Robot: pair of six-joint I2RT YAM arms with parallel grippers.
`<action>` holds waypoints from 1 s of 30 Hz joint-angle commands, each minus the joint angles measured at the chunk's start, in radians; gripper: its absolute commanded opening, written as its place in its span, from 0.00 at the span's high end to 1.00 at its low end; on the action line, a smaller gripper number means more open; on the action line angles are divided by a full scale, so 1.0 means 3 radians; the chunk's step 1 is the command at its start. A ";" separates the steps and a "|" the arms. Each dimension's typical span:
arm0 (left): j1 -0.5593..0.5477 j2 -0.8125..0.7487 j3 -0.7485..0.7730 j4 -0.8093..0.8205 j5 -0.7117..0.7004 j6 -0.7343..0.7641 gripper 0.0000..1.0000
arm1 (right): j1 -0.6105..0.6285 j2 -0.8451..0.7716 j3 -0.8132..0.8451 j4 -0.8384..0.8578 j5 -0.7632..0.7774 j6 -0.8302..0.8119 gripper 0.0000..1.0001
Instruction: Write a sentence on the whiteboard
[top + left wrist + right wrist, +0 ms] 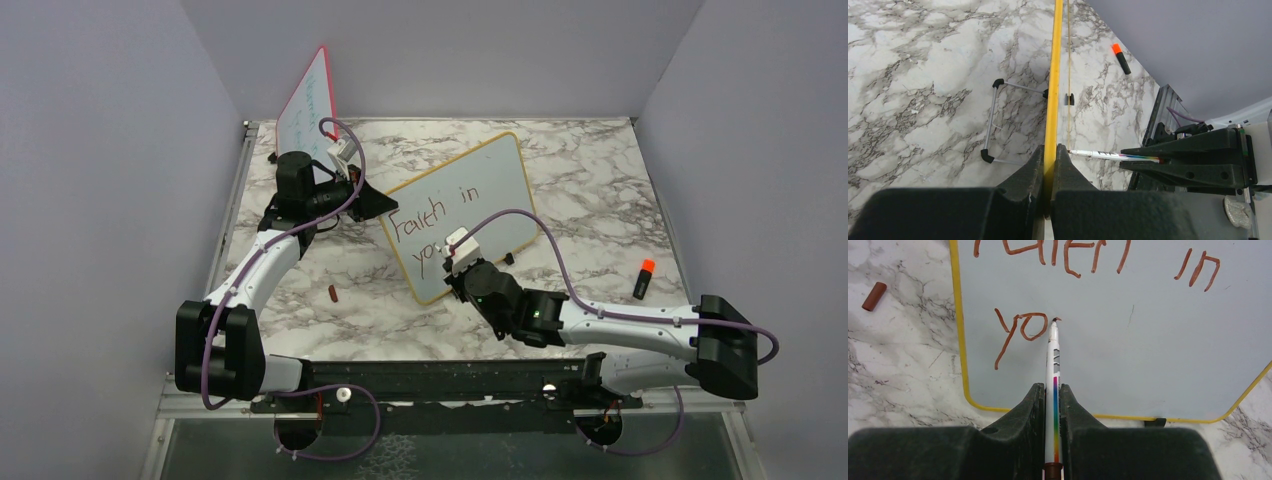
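Observation:
The whiteboard (490, 180), yellow-framed, stands propped and tilted on the marble table. Dark red words of the sentence (432, 213) read "Faith in" with "yo" below them (1020, 327). My left gripper (375, 203) is shut on the board's left edge; the yellow frame (1053, 90) runs between its fingers (1050, 155). My right gripper (1053, 392) is shut on a white marker (1053, 365) with a rainbow stripe. The marker's tip touches the board just right of the "o". The same marker (1113, 156) shows in the left wrist view.
A red-framed board (305, 100) leans at the back left. A dark red marker cap (332, 293) lies on the table left of the whiteboard. An orange-tipped black marker (643, 279) lies at the right. The board's wire stand (993, 120) rests behind it.

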 commanded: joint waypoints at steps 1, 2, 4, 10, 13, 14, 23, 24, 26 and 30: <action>-0.0065 0.0082 -0.0060 -0.0240 -0.0106 0.0148 1.00 | -0.0013 -0.0057 -0.0030 -0.0160 -0.0069 0.0064 0.99; -0.0065 0.0081 -0.0060 -0.0238 -0.0102 0.0148 1.00 | -0.0014 -0.0067 -0.0030 -0.0190 -0.0077 0.0082 0.99; -0.0065 0.0080 -0.0058 -0.0239 -0.0106 0.0148 1.00 | -0.0013 -0.0082 -0.0039 -0.0236 -0.0108 0.0095 0.99; -0.0065 0.0084 -0.0056 -0.0243 -0.0104 0.0148 1.00 | -0.0013 -0.0063 -0.0067 -0.0342 -0.0141 0.0161 0.99; -0.0065 0.0083 -0.0061 -0.0246 -0.0107 0.0148 1.00 | -0.0013 -0.0057 -0.0080 -0.0356 -0.0101 0.0167 0.99; -0.0065 0.0084 -0.0059 -0.0243 -0.0110 0.0152 1.00 | -0.0013 -0.0053 -0.0074 -0.0361 -0.0081 0.0165 0.99; -0.0065 0.0081 -0.0060 -0.0252 -0.0109 0.0153 1.00 | -0.0018 -0.0086 -0.0074 -0.0364 0.0091 0.0137 0.99; -0.0065 0.0082 -0.0063 -0.0250 -0.0107 0.0153 1.00 | -0.0018 -0.0089 -0.0072 -0.0364 0.0096 0.0129 0.99; -0.0065 0.0080 -0.0057 -0.0253 -0.0112 0.0153 1.00 | -0.0018 -0.0100 -0.0071 -0.0364 0.0115 0.0126 0.99; -0.0065 0.0080 -0.0060 -0.0251 -0.0107 0.0153 1.00 | -0.0035 -0.0108 -0.0067 -0.0364 0.0154 0.0105 0.99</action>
